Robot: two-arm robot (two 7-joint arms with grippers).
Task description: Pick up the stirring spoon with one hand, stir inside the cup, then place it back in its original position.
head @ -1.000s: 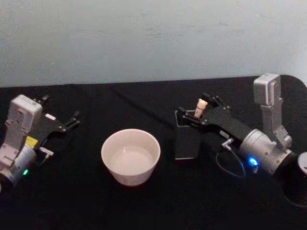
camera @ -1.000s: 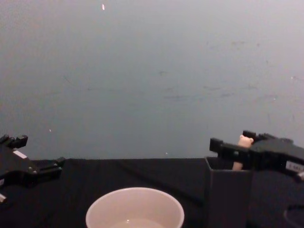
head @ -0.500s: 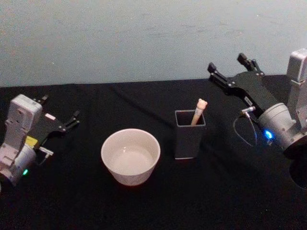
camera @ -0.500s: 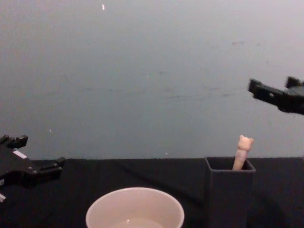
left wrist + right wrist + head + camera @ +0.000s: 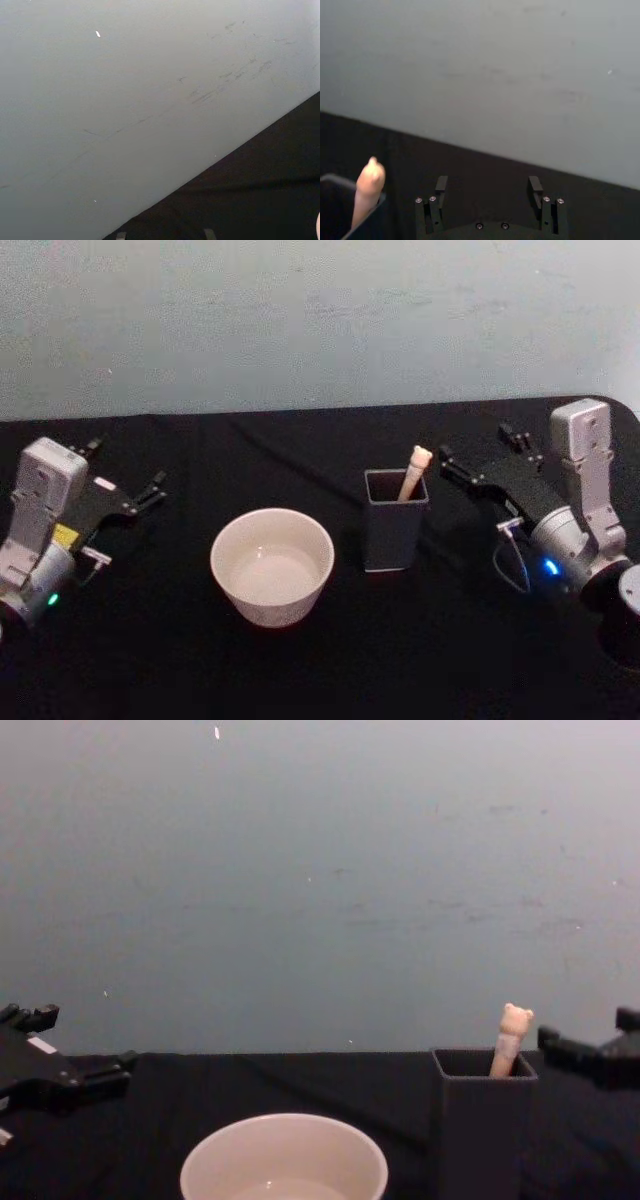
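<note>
Since half a sec ago the right hand (image 5: 480, 453) has dropped from up by the wall to just right of the holder box (image 5: 395, 519), fingers spread wide, gripping nothing; a sec ago it was at the spoon handle. Stirring spoon (image 5: 413, 472) stands in the holder w/ its bear-head top leaning toward the rear right corner, bowl hidden inside. Cup (image 5: 272, 565) sits left of the holder, apart from it, on the black counter (image 5: 320, 670). Left hand (image 5: 128, 473) is parked far left, well away from the cup, fingers apart & empty. Nothing lies btwn right hand and spoon; pale wall (image 5: 300, 320) behind.
</note>
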